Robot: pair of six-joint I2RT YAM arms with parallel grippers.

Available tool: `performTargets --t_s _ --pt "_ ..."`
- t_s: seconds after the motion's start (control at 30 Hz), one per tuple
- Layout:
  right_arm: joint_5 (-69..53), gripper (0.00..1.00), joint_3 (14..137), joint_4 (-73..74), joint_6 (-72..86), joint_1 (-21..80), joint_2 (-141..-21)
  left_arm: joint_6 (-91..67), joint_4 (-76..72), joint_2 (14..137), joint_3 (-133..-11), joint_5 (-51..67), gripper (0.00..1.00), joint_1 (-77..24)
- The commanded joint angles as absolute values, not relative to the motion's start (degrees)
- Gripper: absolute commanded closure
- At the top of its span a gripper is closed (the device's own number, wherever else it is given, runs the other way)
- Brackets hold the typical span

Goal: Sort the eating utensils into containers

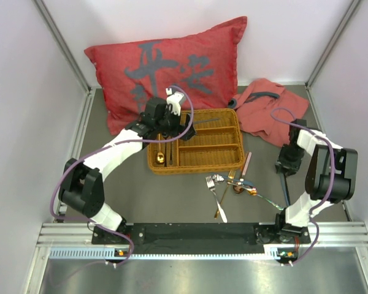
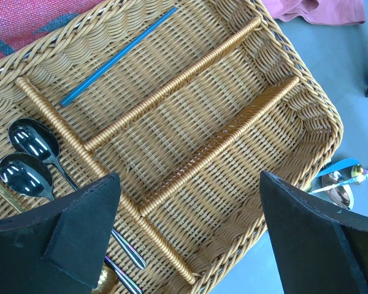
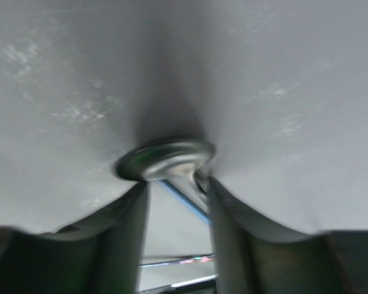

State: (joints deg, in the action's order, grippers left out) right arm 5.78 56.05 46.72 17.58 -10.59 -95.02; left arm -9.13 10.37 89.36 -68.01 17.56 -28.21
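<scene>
In the tray's (image 1: pixel 196 166) long compartment lie two dark spoons (image 2: pixel 34 141) and one gold piece (image 1: pixel 161 158); one blue chopstick (image 2: pixel 119 55) lies in its far short compartment. The left gripper (image 2: pixel 189 177) hangs above, jaws wide apart. Right of the tray, the right gripper (image 3: pixel 176 187) straddles one spoon's (image 3: pixel 165 158) neck, jaws half-closed; grip unclear. Loose utensils (image 1: pixel 233 184) lie in front of the tray, too tangled to count. Grey table (image 1: pixel 135 184), one red cushion (image 1: pixel 172 67), one red cloth (image 1: pixel 267 113), white walls.
</scene>
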Motion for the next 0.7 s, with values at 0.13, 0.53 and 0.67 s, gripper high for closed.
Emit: performTargets --t_s 0.13,0.53,0.67 --pt "0.18 0.98 58.45 45.09 16.09 -10.99 -96.50 -9.32 8.35 86.13 -67.94 18.11 0.02 -27.86" --pt "-1.58 1.00 66.35 44.82 16.52 -5.19 -95.10 -11.60 8.62 87.10 -68.56 21.00 0.02 -27.51" --pt "-1.58 1.00 69.95 45.96 16.44 -3.69 -93.34 -13.88 7.47 87.71 -68.90 23.02 0.01 -27.07"
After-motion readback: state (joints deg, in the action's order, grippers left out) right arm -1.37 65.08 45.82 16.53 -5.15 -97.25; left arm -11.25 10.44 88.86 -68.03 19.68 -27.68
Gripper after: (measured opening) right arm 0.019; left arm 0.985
